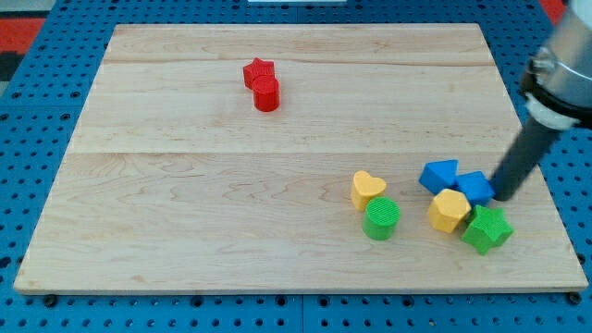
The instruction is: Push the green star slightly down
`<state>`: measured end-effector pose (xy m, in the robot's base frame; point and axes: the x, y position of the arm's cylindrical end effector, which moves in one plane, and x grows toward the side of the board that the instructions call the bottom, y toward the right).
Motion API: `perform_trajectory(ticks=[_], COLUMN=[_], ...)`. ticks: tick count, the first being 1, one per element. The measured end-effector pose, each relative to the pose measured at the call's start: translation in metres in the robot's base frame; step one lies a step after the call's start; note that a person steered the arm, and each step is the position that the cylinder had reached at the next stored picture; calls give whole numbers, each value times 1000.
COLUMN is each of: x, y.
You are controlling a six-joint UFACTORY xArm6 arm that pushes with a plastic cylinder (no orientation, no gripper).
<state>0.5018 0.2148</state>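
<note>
Camera view, the only one: my tip (502, 195) is down on the wooden board (277, 185) at the view's right, just beside the blue block (477, 186) — touching or not, can't tell. No hand on this rig, just the rod, so nothing to open or close.

Green star (487, 228) sits near the board's lower right corner, at roughly 7 o'clock from my tip, close by. It looks to be touching the yellow hexagon-ish block (450, 210) at its 10 o'clock, with the blue block right above it at 12. A blue triangular block (439, 176) is further left in the same cluster.

Risks as I judge them:
- Tip is right of the star's centre — a push from here likely skews it left into the yellow block.
- Getting above the star means clearing the blue block; clipping it drags the cluster.
- Little board left below the star — overshoot puts it off the edge.

Yellow heart (367, 189), green cylinder (381, 218) and red blocks (262, 83) are well clear.
</note>
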Motion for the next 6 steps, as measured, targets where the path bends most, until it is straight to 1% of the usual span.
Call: perform_trajectory(ticks=[1,2,3,4,5,6], x=[-13,-13,-12,28,57,57], y=[-44,-75,-34,-24,-24,-52])
